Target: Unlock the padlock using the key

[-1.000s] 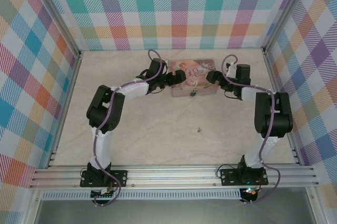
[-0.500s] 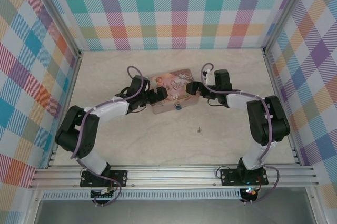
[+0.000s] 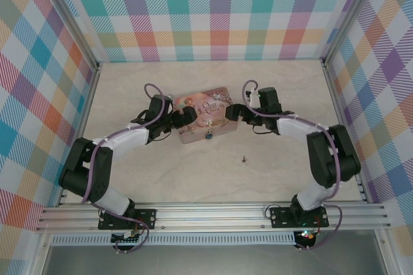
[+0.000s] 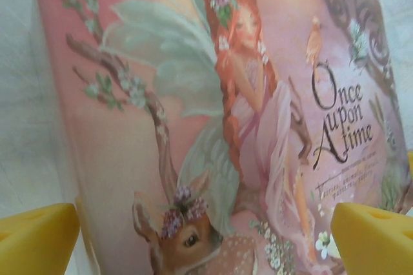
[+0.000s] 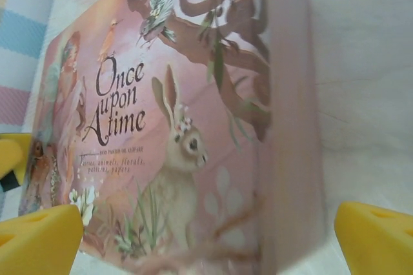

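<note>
The tiny blue-teal padlock hangs on the near side of a pink illustrated tin. The small grey key lies alone on the table, nearer than the tin and to its right. My left gripper stands open at the tin's left end, and in the left wrist view its yellow fingertips flank the tin's lid. Over at the right end my right gripper is open too, its fingertips either side of the tin. Padlock and key are out of both wrist views.
Checked walls enclose the beige table at the back and both sides. An aluminium rail with the arm bases runs along the near edge. Bare table lies between the tin and the rail.
Both arms have drawn nearer and to the left, and the tin with its padlock has slid along between them, turning slightly. The key has stayed where it was.
</note>
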